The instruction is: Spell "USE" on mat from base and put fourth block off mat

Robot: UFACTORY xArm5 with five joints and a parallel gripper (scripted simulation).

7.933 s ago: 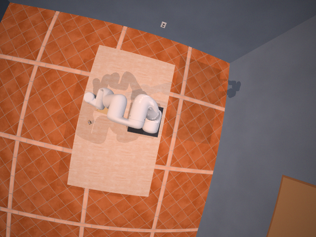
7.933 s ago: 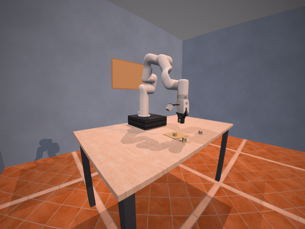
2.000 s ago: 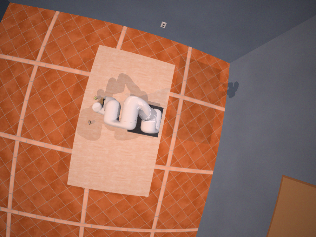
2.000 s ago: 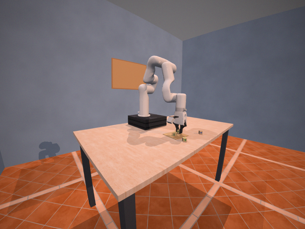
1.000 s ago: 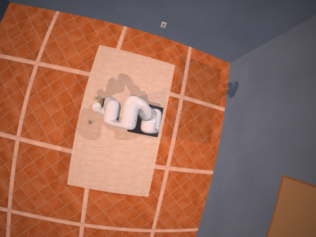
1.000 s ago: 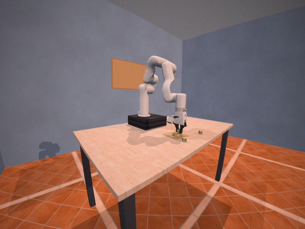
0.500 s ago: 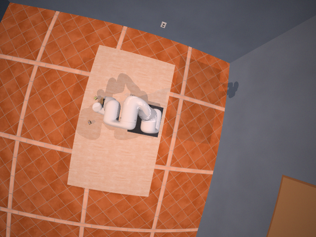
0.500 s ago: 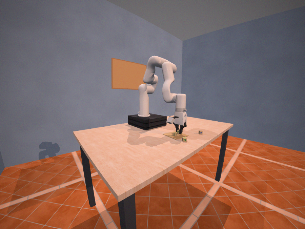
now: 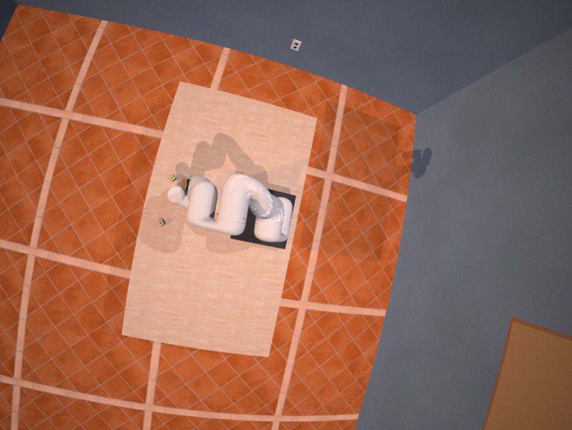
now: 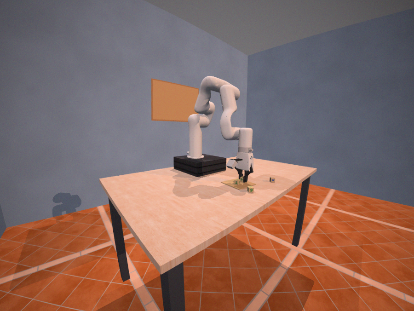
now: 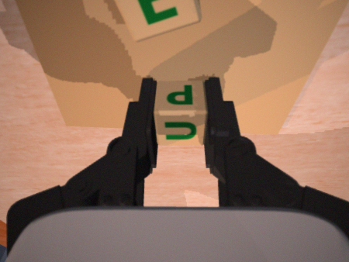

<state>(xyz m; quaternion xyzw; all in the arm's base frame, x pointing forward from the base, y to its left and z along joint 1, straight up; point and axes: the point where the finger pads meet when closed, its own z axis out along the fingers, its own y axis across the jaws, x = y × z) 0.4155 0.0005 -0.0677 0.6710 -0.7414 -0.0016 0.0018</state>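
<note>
Green U (image 11: 181, 131) shows only in the wrist view.

Room, type undetermined: orange tiled floor (image 9: 69, 296) (image 10: 214, 267) beneath the surface (image 9: 198, 287) (image 10: 200, 204); blue-grey walls (image 9: 485, 208) (image 10: 100, 60) beyond it; wall outlet (image 9: 293, 47).

the rounded arm (image 9: 232, 203) (image 10: 228, 100) is glossy white, with a grey band toward twelve o'clock of its black-fingered gripper (image 10: 243, 177) (image 11: 181, 112).

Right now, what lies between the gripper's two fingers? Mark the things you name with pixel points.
A block (image 11: 181, 112) with a green U on one face; the wrist view shows it between the gripper's (image 11: 181, 79) fingers.
</note>
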